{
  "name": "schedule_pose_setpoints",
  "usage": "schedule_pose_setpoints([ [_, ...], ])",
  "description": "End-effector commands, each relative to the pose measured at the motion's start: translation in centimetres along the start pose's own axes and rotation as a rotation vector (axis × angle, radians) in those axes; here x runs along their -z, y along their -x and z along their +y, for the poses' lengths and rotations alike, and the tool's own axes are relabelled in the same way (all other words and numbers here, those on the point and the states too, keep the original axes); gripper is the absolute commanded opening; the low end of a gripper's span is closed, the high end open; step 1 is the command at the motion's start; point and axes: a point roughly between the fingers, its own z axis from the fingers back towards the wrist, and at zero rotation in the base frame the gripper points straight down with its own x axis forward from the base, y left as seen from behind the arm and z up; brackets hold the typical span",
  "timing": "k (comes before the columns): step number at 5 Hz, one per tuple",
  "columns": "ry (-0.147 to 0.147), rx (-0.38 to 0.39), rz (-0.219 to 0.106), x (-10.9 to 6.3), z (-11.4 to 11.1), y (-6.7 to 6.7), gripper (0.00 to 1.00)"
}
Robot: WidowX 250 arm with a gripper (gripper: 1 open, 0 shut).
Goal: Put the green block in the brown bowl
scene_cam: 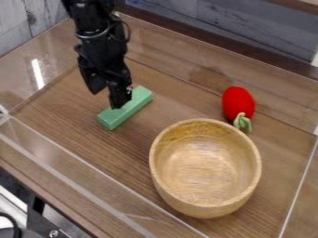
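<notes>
The green block [128,109] is a flat light-green bar lying on the wooden table, left of centre. My black gripper [106,89] points down just above the block's upper left long side, open, with nothing between its fingers. One finger [121,93] overlaps the block's middle in this view; whether it touches I cannot tell. The brown bowl [206,167] is a large light wooden bowl, empty, standing at the lower right of the block.
A red strawberry-shaped toy [237,101] with a green stem lies right of the block, behind the bowl. Clear plastic walls [37,70] ring the table on the left, front and right.
</notes>
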Motion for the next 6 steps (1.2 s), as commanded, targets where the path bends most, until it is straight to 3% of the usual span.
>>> schedule_pose_setpoints([
  [1,-0.015,0.031,-0.038,-1.1,0.4,-1.5,1.00],
  [3,-0.003,0.065,-0.041,0.3,-0.2,-3.2,1.00],
  [5,-0.006,-0.069,-0.051,-1.5,0.0,-1.9,1.00],
  [6,-0.007,-0.093,-0.050,-0.5,0.4,-2.1,1.00],
])
